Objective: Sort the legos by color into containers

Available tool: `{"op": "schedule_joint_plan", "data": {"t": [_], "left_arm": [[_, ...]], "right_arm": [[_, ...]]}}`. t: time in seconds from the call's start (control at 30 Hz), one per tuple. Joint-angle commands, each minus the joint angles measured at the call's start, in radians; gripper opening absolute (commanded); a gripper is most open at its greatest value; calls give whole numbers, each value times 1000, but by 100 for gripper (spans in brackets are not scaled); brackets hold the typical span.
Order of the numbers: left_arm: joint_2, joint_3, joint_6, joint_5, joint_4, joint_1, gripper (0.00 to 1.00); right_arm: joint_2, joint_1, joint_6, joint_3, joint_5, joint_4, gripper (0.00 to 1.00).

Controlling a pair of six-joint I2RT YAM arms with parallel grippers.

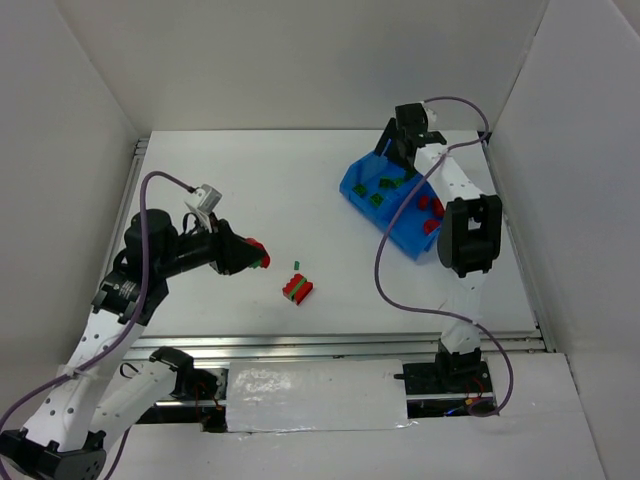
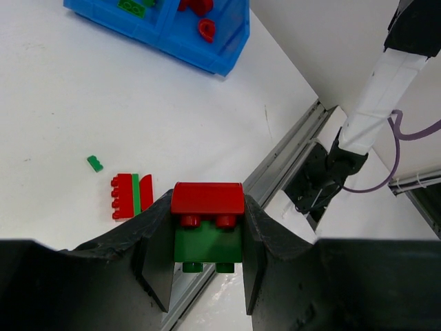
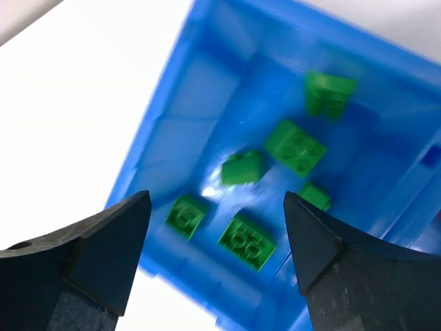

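**Legos lie in the bin, on the table and in the left gripper**

You are looking at small, glossy, studded plastic bricks in red and green. The blue bin is smooth moulded plastic. It is rectangular and sits at an angle at the far right of the white table. A divider wall splits it into two compartments. The green bricks lie in the far-left one and the red bricks in the near-right one.

Plain white walls box the table in, and a metal rail runs along its near edge. A purple cable loops from the right arm past the bin's near corner.

Your left gripper is clamped on a red-on-green stack, a red brick over a green one, at the table's left. A loose stack of red and green plates lies at mid-table, just right of that gripper. A tiny green piece lies just beyond it.

Your right gripper hangs over the green compartment with its jaws spread wide and nothing between them. The green bricks rest on the floor below, and one near the middle is blurred.
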Motion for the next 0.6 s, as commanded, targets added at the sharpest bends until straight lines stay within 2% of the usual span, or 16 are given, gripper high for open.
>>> {"op": "schedule_joint_plan", "data": {"t": [0.0,0.03,0.1,0.13,0.17,0.2,0.23,0.27,0.3,0.37,0.4,0.43,0.47,0.57], "left_arm": [[-8,-9,-3,76,75,5,0],[-11,-15,-11,84,86,5,0],[-14,-15,-37,116,116,7,0],[-15,-9,-49,119,124,7,0],[-14,-5,-65,141,133,7,0],[-12,0,-89,156,154,7,0],[-11,6,-106,173,171,7,0],[-11,11,-120,196,187,7,0],[-8,14,-147,234,211,7,0],[-3,31,-167,264,224,7,2],[-3,35,-178,296,228,7,2],[-5,40,-189,307,251,8,2],[-11,38,-203,316,267,7,2],[-35,17,-285,357,355,7,2]], "right_arm": [[-131,26,-53,-14,-97,29,85],[-215,35,-60,-100,-106,56,90],[-354,60,-123,-193,-265,127,90],[-404,68,-151,-319,-371,164,90],[-460,88,-219,-402,-683,276,90],[-566,101,-244,-475,-837,331,90],[-615,130,-263,-614,-947,427,98],[-672,223,-263,-684,-997,481,98],[-777,283,-251,-743,-946,524,98],[-856,402,-240,-862,-893,634,99],[-885,463,-223,-892,-971,687,99],[-925,483,-140,-962,-1020,860,98],[-941,496,-81,-997,-1059,961,98],[-944,514,63,-1030,-1131,1131,96]]}}
